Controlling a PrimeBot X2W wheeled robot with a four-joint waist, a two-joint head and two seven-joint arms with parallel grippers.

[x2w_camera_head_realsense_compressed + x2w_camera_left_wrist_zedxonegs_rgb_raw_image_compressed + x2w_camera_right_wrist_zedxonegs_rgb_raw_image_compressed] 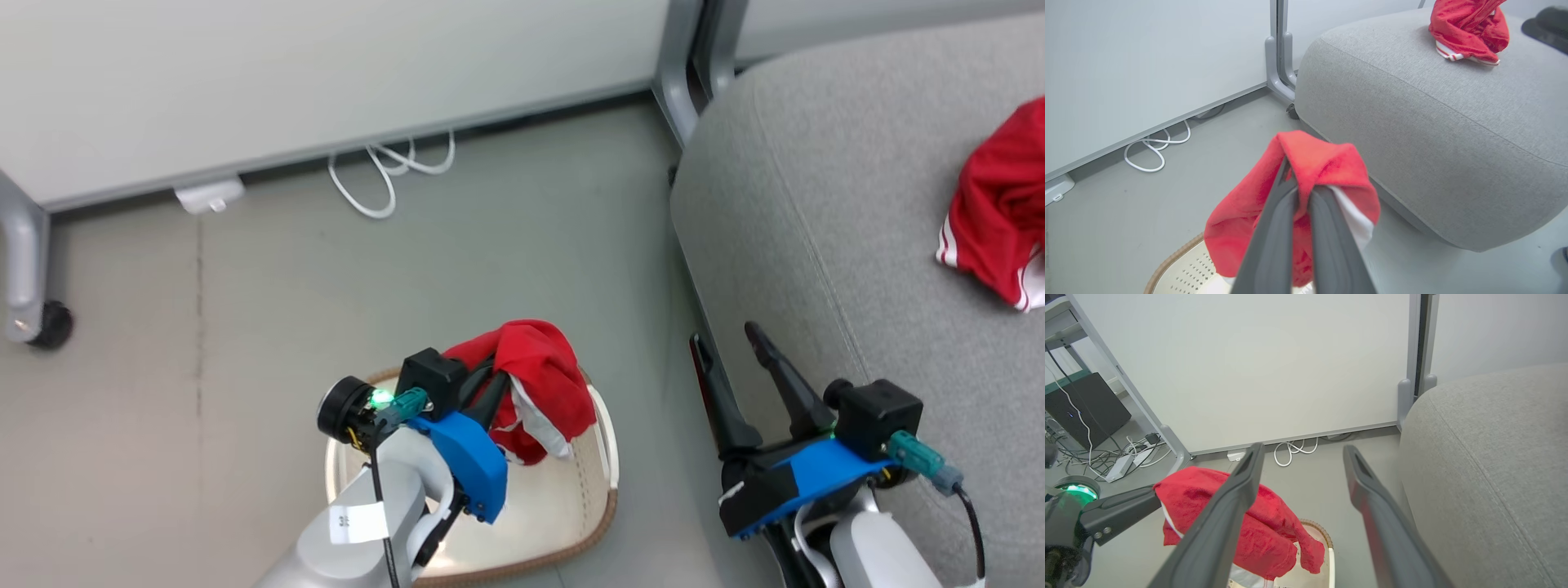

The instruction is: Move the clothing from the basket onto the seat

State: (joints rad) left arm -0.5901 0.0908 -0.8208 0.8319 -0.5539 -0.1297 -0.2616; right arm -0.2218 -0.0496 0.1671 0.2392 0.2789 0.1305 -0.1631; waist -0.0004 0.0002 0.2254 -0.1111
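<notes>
One red garment is held pinched in the closed fingers of the left gripper above the basket; a second garment lies on the grey sofa. The right gripper is spread, empty. Next, a carry over to the sofa and a release seem called for

White sticker on left forearm, print blurred, no other text legible

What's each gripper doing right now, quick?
Left gripper: closed on the red garment, held above the basket.
Right gripper: open, empty, by the sofa edge.
</notes>
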